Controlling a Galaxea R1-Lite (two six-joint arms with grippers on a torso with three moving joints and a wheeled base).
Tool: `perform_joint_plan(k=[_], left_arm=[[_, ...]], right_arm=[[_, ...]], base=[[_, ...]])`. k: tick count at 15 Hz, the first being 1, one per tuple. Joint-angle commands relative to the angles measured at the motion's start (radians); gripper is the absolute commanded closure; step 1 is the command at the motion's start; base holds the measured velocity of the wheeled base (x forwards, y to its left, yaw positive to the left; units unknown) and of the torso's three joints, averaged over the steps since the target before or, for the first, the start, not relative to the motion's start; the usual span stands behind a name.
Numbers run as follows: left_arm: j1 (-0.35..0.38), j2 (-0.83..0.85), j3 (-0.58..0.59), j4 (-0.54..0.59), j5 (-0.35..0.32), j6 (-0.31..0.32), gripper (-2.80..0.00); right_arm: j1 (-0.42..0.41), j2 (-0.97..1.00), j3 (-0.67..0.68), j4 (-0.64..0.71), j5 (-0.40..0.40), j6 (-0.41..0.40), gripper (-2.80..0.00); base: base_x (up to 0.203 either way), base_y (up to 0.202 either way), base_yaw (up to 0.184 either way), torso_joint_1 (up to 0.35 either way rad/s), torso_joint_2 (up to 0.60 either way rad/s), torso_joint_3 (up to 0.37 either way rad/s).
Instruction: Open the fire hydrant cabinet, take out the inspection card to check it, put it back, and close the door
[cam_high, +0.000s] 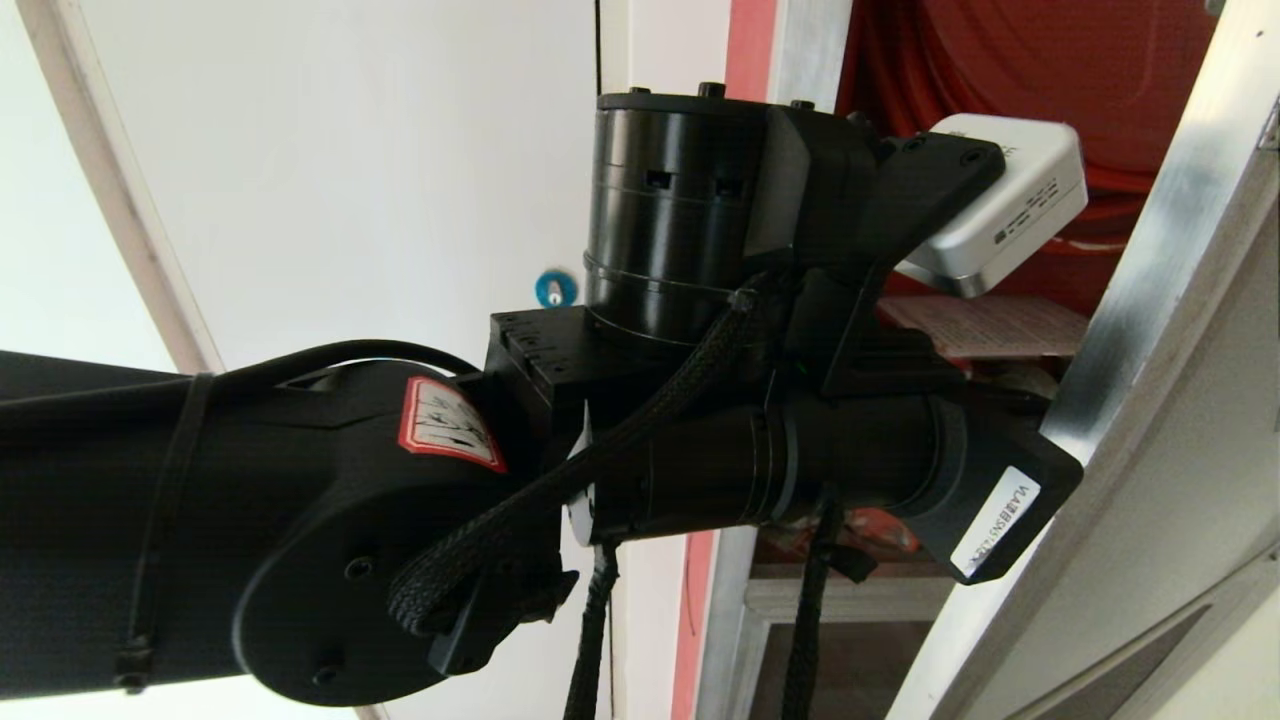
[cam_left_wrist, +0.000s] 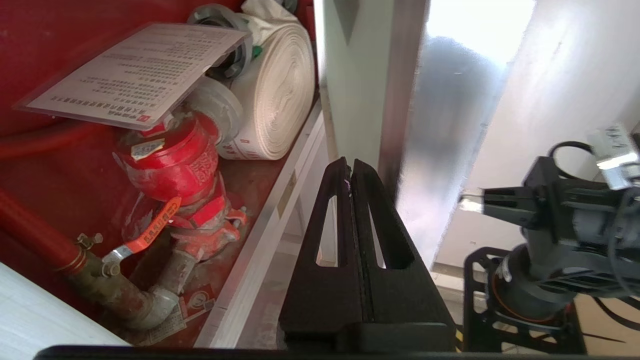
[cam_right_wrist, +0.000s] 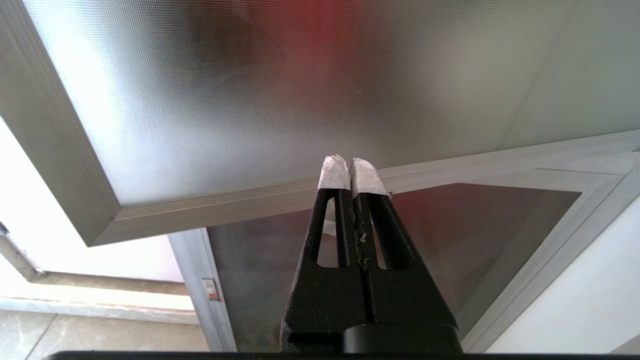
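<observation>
Cabinet (cam_left_wrist: 60, 165): door (cam_left_wrist: 450, 125) open; card (cam_left_wrist: 135, 75) resting on red valve (cam_left_wrist: 175, 160), untaken. Left tool (cam_left_wrist: 352, 172) pinched together, empty; right tool (cam_right_wrist: 352, 172) likewise.

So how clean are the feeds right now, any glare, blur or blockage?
Head view: the left arm blocks most of the frame. Left wrist view: the door edge is motion-smeared with blown-out glare above; the inspection card is sharp. Right wrist view: frosted glass shows only a red blur.
</observation>
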Motion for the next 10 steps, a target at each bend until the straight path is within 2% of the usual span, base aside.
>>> perform_joint_plan(k=[1,10], left_arm=[[-0.018,-0.022,0.01,-0.002,-0.001,0.0,0.0],[-0.093,-0.012,0.011,-0.001,-0.004,-0.002,0.0]], right_arm=[[0.0,0.0,0.002,0.0,0.0,-0.001,0.0],[0.0,0.0,0.002,0.0,0.0,-0.001,0.0]], base=[[0.0,0.0,0.0,0.0,0.0,0.0],[0.0,0.0,0.0,0.0,0.0,0.0]])
